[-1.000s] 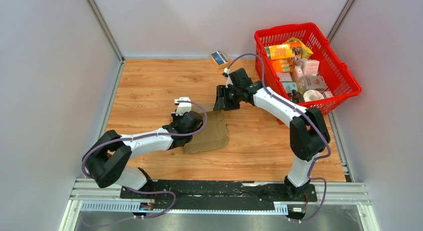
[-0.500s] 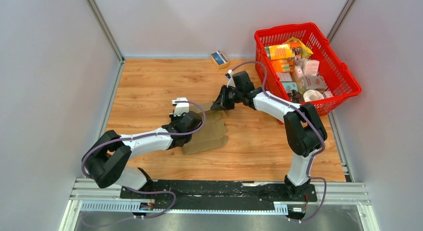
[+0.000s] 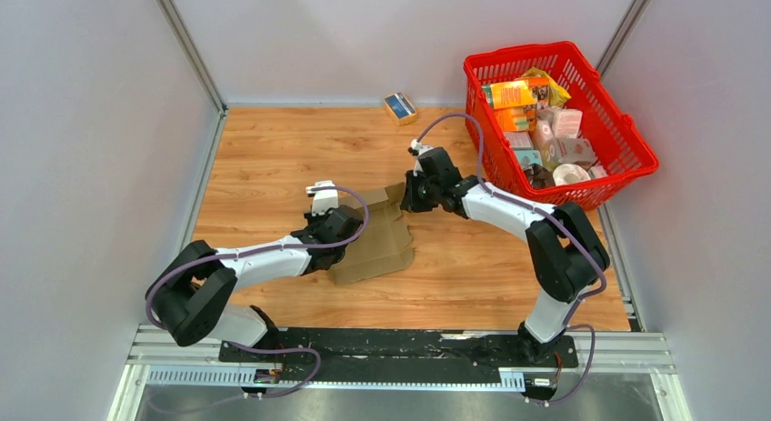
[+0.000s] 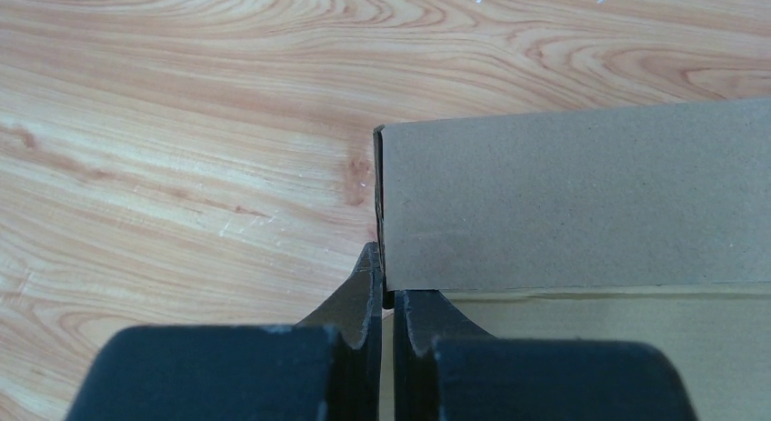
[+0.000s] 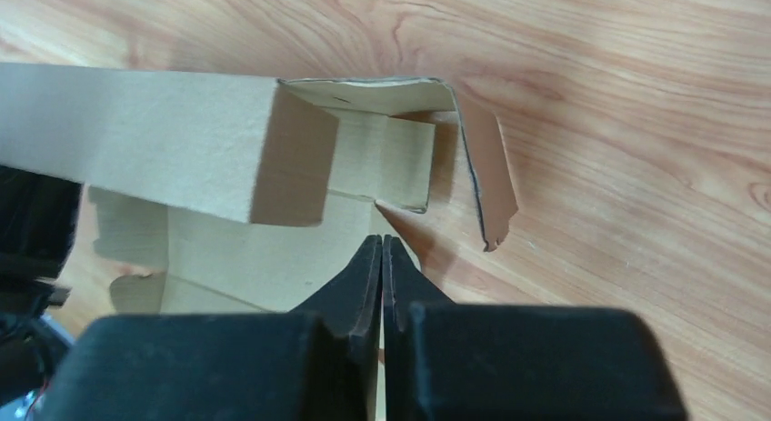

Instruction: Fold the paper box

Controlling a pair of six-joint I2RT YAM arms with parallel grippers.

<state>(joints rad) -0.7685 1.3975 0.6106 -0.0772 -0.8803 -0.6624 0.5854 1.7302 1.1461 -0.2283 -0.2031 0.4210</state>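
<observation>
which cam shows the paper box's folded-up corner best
Right wrist: it looks into the paper box, showing raised walls and the corner tab. Left wrist shows one wall face only; the top view shows it small.

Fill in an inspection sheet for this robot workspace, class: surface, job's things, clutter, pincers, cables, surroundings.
Surface: light wood-grain tabletop, no spills seen.
Job's things: plain brown corrugated cardboard box blank, partly folded, some walls raised.
Clutter: small blue-and-tan printed box at the far edge; red plastic basket holding colourful packages, far right.
Pincers: left pincer shut on the blank's raised wall edge; right pincer shut, tips at a flap, grip unclear.
Cables: purple cables looped along both arms.
Surroundings: grey panel walls; metal rail under the arm bases.
</observation>
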